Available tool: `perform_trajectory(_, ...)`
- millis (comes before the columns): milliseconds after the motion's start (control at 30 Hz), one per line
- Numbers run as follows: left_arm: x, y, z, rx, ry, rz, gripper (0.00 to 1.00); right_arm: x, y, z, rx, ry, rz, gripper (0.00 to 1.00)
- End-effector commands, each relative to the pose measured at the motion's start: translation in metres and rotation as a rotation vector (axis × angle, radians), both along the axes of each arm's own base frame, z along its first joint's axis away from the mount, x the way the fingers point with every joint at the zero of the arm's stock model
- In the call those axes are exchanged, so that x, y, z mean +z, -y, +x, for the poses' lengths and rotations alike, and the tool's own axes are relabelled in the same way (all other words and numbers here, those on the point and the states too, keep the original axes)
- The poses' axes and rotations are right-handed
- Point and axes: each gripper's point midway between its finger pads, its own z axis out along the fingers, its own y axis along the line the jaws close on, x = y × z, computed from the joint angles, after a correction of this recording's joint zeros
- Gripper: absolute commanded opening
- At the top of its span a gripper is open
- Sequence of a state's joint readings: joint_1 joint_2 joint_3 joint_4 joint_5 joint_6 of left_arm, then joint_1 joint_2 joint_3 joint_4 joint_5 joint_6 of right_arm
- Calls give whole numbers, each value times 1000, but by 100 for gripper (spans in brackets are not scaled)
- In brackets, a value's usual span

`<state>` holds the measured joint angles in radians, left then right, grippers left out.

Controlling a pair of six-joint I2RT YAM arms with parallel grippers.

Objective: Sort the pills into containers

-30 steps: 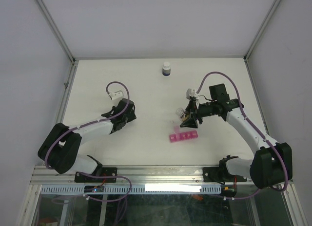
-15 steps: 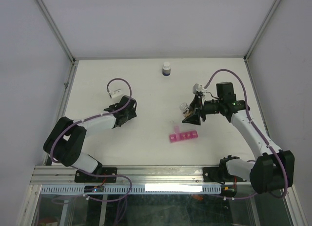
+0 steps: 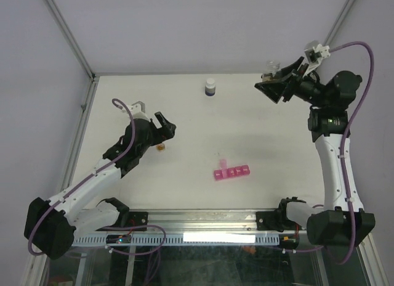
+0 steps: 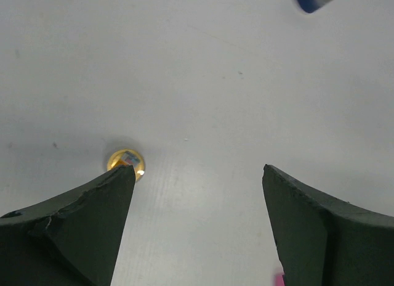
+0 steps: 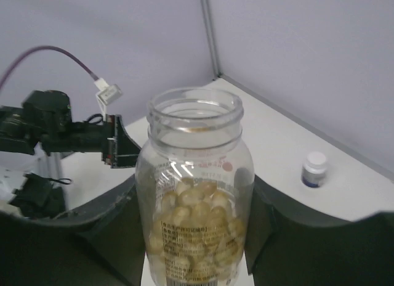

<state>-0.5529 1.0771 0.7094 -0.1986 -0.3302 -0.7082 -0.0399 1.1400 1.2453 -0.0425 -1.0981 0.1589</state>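
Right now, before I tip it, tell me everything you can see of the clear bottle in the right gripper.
The clear bottle is round and see-through, with a threaded neck and an open mouth, no cap. Yellow-tan pills fill much of its body; faint print runs across it. It stands about upright, mouth up, clamped on both sides by the right gripper, held above the table.

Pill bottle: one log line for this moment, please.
right gripper: shut on pill bottle, uncapped; left gripper: open, by orange cap; pill organiser: on table
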Motion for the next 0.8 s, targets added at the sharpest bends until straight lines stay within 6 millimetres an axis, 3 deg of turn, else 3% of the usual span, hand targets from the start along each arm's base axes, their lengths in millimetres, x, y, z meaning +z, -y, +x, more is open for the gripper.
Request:
perform_trajectory(0,53,35,-17,-262,209,-135,93,70,-33,-68,264,-38,315,0)
perform_trajectory(67,67,44,-30,-348,283,-173,98,67,-57,-156,551,122,207,0)
perform_trajectory(100,73,47,-36,-383,319,-187,99,65,-57,-184,611,233,127,0)
perform_trajectory(133,79,50,-42,-420,355,-205,99,69,-51,-183,577,291,83,0)
perform_trajectory(167,84,54,-47,-453,386,-225,99,77,-42,-159,480,247,73,0)
perform_trajectory(200,88,59,-53,-495,416,-250,99,104,-26,-110,232,306,109,0)
perform_trajectory(233,93,63,-57,-526,438,-275,99,100,-3,-54,-44,179,141,0)
perform_trajectory(267,97,67,-61,-559,459,-298,99,81,9,-27,-162,62,146,0)
perform_trajectory(300,101,72,-65,-595,478,-315,99,80,6,-26,-115,73,169,0)
perform_trajectory(333,103,76,-69,-632,490,-323,99,77,-15,-59,98,57,198,0)
perform_trajectory(367,105,80,-72,-662,496,-325,99,78,-37,-107,317,140,213,0)
perform_trajectory(400,105,82,-76,-692,505,-323,99,75,-42,-138,410,243,214,0)
perform_trajectory(433,105,85,-79,-721,517,-319,99,75,-38,-134,373,268,218,0)
perform_trajectory(500,108,88,-85,-762,551,-333,99,72,-6,-58,77,27,223,0)
perform_trajectory(533,111,90,-89,-787,575,-343,99,70,-1,-46,44,95,162,0)
perform_trajectory(633,114,95,-103,-883,639,-327,99,49,-27,-110,361,292,76,0)
perform_trajectory(733,103,97,-113,-952,694,-297,99,2,-17,-93,401,166,-51,0)
perform_trajectory(767,99,97,-119,-975,715,-300,99,-15,-12,-86,401,215,-93,0)
